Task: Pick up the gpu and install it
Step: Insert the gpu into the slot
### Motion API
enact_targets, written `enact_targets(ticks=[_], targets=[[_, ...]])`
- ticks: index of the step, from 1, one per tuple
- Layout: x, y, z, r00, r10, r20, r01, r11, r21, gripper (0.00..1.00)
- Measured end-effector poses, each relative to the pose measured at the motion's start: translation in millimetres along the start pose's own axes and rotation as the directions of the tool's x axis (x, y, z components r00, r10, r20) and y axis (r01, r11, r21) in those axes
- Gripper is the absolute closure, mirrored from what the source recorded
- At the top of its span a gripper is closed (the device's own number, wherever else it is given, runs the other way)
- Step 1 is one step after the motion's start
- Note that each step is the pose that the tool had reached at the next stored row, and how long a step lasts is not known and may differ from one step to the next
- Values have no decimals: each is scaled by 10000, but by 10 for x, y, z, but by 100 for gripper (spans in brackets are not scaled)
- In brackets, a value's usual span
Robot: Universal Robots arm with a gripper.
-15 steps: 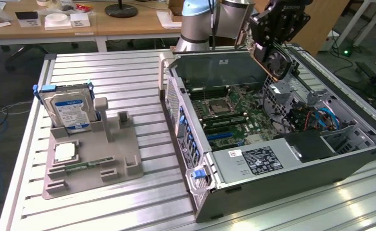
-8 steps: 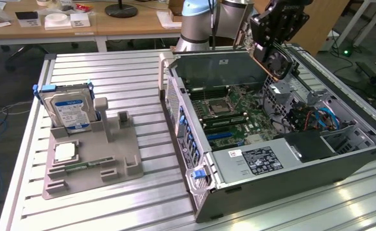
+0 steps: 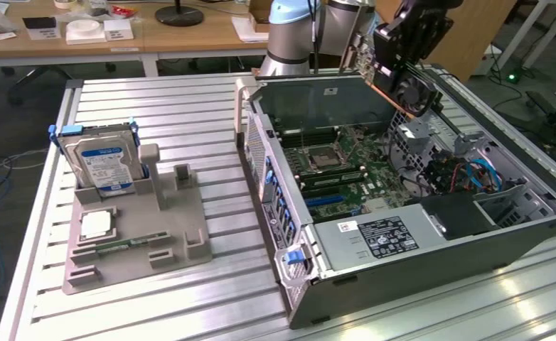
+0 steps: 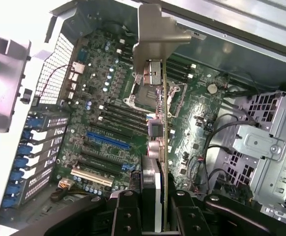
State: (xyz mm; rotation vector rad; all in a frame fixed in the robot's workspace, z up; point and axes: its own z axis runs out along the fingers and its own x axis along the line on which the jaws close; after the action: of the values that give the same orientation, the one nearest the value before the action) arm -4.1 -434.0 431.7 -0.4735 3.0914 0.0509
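Observation:
My gripper [image 3: 397, 50] is shut on the gpu [image 3: 413, 89], a flat black card with a round fan. It hangs tilted above the far side of the open computer case [image 3: 288, 213], over the motherboard [image 3: 340, 167]. In the wrist view the gpu [image 4: 158, 128] is seen edge-on, running from between my fingers [image 4: 128, 211] to its silver end bracket [image 4: 157, 34]. The card is in the air above the motherboard's [image 4: 108, 98] expansion slots, with the blue slot [image 4: 107, 141] off to one side of it.
A grey fixture [image 3: 136, 234] on the exterior view's left holds a blue-labelled hard drive [image 3: 102, 163] upright and a green memory stick [image 3: 116, 245]. Inside the case are a power supply [image 3: 382, 234], a drive cage [image 4: 261, 142] and cables. Desks stand behind the table.

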Motion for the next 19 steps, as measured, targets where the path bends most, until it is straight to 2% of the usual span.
enact_targets(ticks=[10, 19], targets=[[1, -2, 0, 9966, -827, -24, 827, 9966, -16, 72], [1, -4, 0, 9869, -1611, -46, 1611, 9869, -33, 72]])
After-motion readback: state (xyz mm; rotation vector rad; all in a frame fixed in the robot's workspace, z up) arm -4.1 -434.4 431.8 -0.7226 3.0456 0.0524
